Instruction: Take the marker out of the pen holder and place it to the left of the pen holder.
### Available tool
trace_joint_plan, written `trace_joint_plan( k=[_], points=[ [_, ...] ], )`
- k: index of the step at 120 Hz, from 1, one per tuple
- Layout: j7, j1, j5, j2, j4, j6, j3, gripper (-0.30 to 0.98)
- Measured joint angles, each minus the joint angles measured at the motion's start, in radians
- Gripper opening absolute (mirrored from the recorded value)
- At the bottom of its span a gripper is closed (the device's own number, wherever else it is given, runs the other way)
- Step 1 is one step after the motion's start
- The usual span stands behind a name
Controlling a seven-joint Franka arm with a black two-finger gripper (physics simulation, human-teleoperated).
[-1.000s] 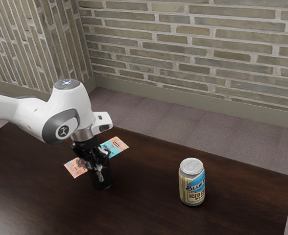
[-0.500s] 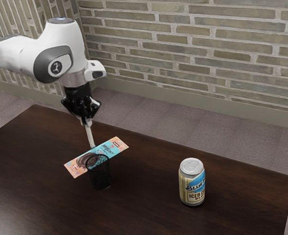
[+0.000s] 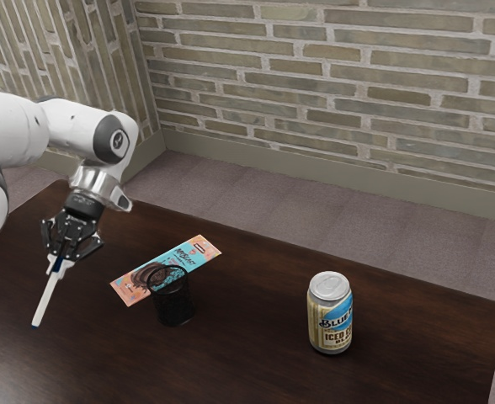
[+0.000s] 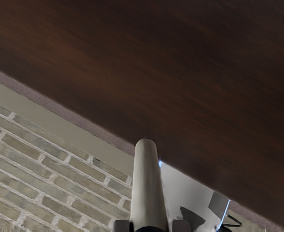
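Note:
The black gripper (image 3: 62, 257) is at the exterior view's left, shut on the upper part of the white marker (image 3: 45, 297). The marker hangs tilted, its lower end pointing down toward the exterior view's lower left. In the wrist view the marker (image 4: 148, 188) extends out from between the fingertips of my gripper (image 4: 150, 226). The black mesh pen holder (image 3: 173, 301) stands upright on the table, to the exterior view's right of my gripper and apart from it.
On the dark wooden table (image 3: 247, 353), a colourful flat packet (image 3: 199, 252) lies partly behind the pen holder. A drink can (image 3: 330, 313) stands toward the exterior view's right. A brick wall (image 3: 332, 93) rises beyond the table.
From inside the holder area my gripper rose with the marker, then swung toward the exterior view's left and came lower, tilting as it went. The holder, packet and can stayed still.

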Motion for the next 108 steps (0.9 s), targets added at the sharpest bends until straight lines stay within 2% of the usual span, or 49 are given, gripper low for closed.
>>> trace_joint_plan(
  k=[19, 46, 69, 76, 84, 97, 108],
  points=[
    [0.011, 0.045, 0.012, 0.195, 0.150, -0.066, 0.007, -0.08],
    [0.028, 0.096, 0.029, 0.300, 0.220, -0.102, 0.006, -0.08],
    [0.034, 0.128, 0.017, 0.337, 0.241, -0.094, 0.004, 0.33],
    [0.038, 0.129, 0.001, 0.290, 0.235, -0.081, 0.001, 0.42],
    [0.041, 0.128, -0.017, 0.171, 0.234, -0.069, -0.030, 0.49],
    [0.046, 0.124, -0.055, -0.065, 0.253, 0.005, -0.167, 0.57],
    [0.045, 0.082, -0.061, -0.298, 0.181, 0.108, -0.219, 0.61]
  ],
)
